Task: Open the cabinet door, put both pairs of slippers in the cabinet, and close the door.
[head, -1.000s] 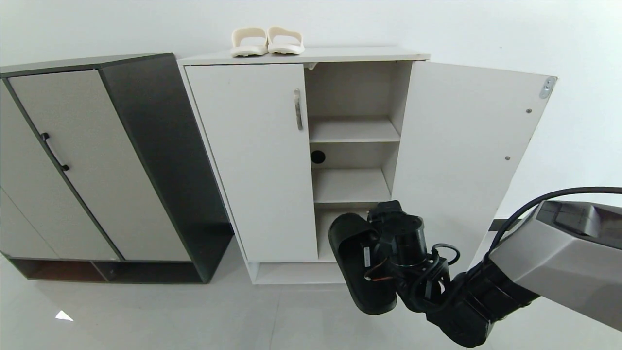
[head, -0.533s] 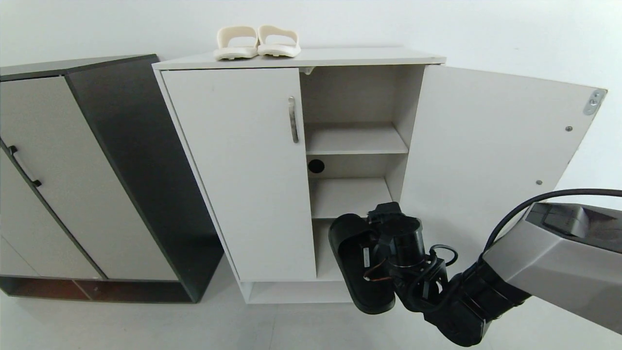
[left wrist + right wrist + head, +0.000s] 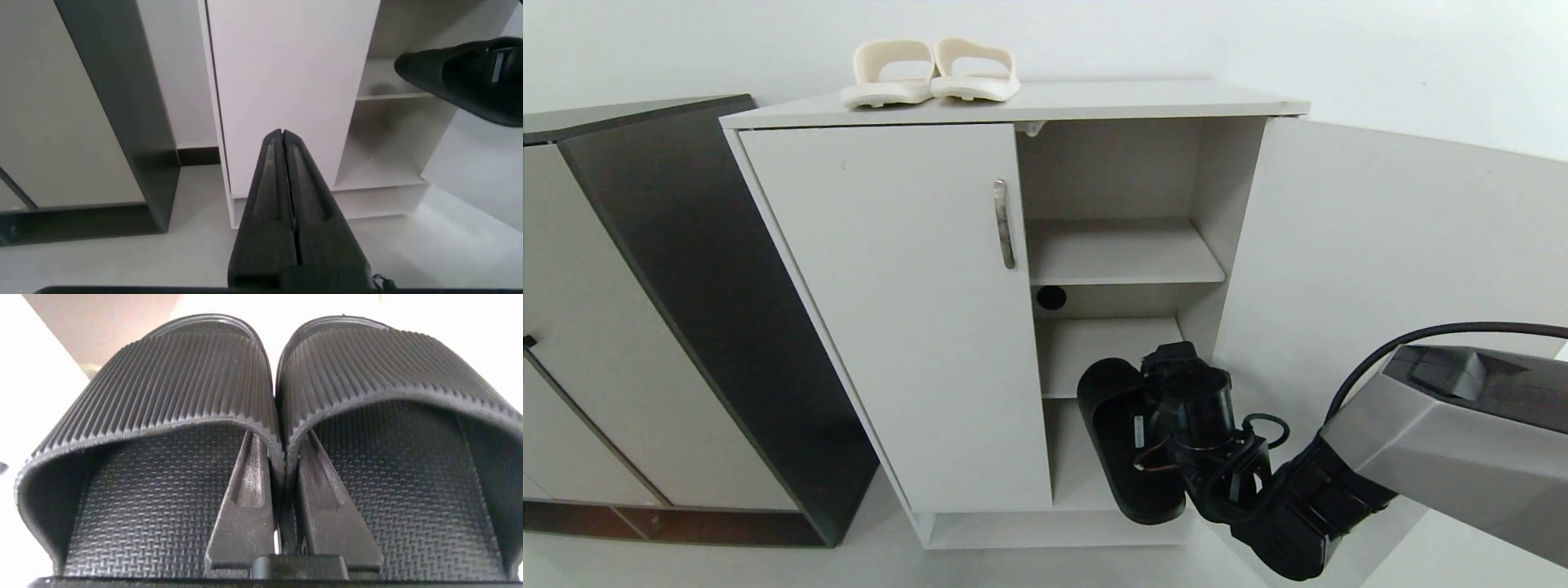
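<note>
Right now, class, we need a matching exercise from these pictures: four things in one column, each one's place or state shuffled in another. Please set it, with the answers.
Things:
1. black slippers
2. cream slippers
3. left door
4. right door

Place or state:
A. open
B. on top of the cabinet
C. shut
D. held in the right gripper

Pairs: 1-D, 2-B, 3-C, 4-A.

We see a white cabinet standing on the pale floor, just ahead of the right gripper, which clamps the black slippers. On the cabinet's top board, high above the gripper and to its left, a pair of cream slippers lies side by side. Beyond the gripper, the open half shows an upper shelf, a middle shelf and a bottom shelf. Further left of the gripper, a dark cabinet stands on the same floor, just beside the white one.
</note>
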Motion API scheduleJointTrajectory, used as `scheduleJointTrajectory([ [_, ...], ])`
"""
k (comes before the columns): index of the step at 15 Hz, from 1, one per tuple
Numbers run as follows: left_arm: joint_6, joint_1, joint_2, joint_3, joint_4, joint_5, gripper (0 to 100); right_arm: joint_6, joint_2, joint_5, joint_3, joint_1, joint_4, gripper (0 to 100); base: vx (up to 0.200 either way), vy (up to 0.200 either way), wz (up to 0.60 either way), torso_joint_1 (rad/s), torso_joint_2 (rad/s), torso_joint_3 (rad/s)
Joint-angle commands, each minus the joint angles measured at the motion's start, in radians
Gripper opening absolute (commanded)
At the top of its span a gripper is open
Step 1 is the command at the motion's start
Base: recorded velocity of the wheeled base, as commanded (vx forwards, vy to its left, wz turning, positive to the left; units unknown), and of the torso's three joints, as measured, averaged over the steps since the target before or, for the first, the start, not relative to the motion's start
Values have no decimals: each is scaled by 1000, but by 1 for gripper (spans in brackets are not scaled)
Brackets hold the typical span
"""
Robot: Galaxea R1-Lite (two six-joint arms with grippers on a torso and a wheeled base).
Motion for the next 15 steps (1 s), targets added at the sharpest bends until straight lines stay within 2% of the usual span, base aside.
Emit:
scheduleJointTrajectory([
  [1, 0, 0, 1, 0, 0, 3, 0, 1, 5, -1, 0, -1, -6, 0, 0, 0, 0, 0, 0, 0],
  [7, 0, 0, 1, 0, 0, 2, 0, 1, 31, -4, 0, -1, -50, 0, 0, 0, 0, 1, 1, -17],
  [15, 0, 0, 1, 0, 0, 2, 0, -6, 96, -10, -58, 5, -111, 0, 0, 0, 0, 2, 4, -183],
])
